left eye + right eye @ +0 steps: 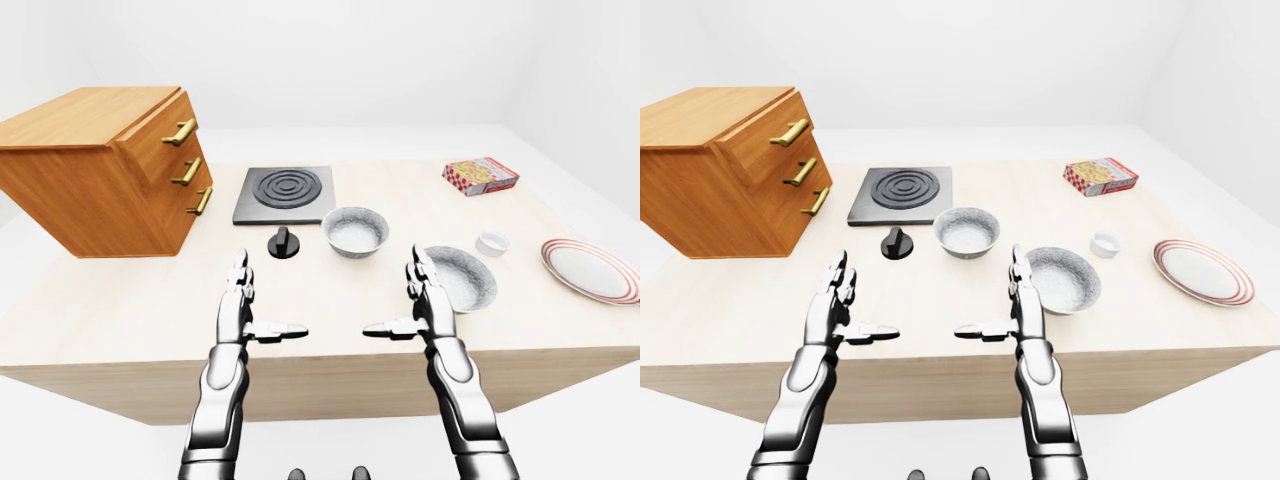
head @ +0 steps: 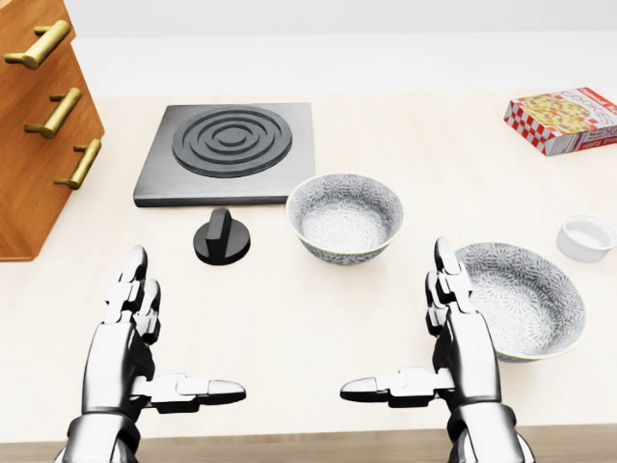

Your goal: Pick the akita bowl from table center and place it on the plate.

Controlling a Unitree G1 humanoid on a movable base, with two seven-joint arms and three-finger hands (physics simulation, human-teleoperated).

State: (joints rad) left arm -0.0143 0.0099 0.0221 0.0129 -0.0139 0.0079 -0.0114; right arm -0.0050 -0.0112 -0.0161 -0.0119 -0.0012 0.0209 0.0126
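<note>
The left hand [image 2: 121, 355] and right hand [image 2: 461, 349] hover over the table's near edge, both spread with thumbs pointing inward, holding nothing. The akita bowl [image 2: 345, 218] sits untouched at table centre, just right of a black knob [image 2: 222, 237]. The red-rimmed plate [image 1: 592, 270] lies empty far right, beyond a second patterned bowl [image 2: 522, 299]. The reach is not yet begun; next, probably, the right hand must go forward to the second bowl's rim.

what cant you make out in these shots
- Plate: not in the head view, and the left-eye view's right edge clips its rim.
- Drawer cabinet: cut off by the head view's left and top edges.
- Box: print too small to read in either eye view.
- Bowl at the right: the right hand covers its left rim in the head view.
</note>
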